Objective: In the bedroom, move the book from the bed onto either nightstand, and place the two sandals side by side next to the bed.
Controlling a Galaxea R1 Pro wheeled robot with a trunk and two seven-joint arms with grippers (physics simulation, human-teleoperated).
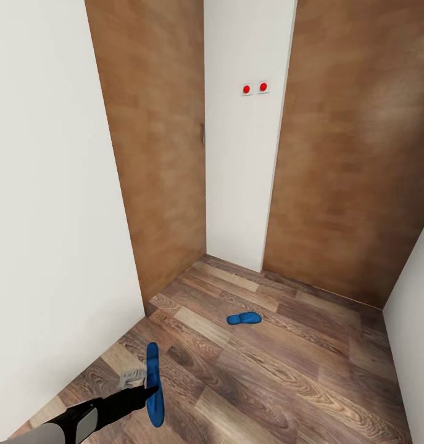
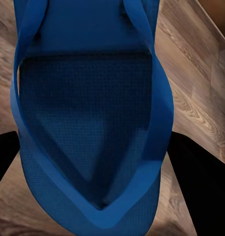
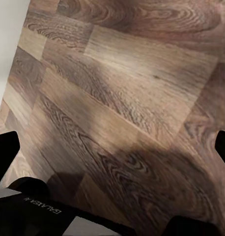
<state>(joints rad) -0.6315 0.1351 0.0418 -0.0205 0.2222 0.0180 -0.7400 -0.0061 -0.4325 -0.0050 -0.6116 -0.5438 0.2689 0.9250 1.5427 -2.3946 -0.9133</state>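
Low at the head view's lower left, the left arm reaches forward, its gripper [image 1: 145, 390] pinching one blue sandal [image 1: 153, 385] on edge above the floor [image 1: 286, 382].
Ahead, the second sandal [image 1: 244, 319] lies flat near the doors; right gripper [image 3: 112, 147] fingers spread wide.

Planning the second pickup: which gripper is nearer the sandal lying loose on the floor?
Probably the left. The left gripper, shut on the other sandal, is short of the floor sandal and to its left. The right gripper faces bare floor; its distance cannot be told.
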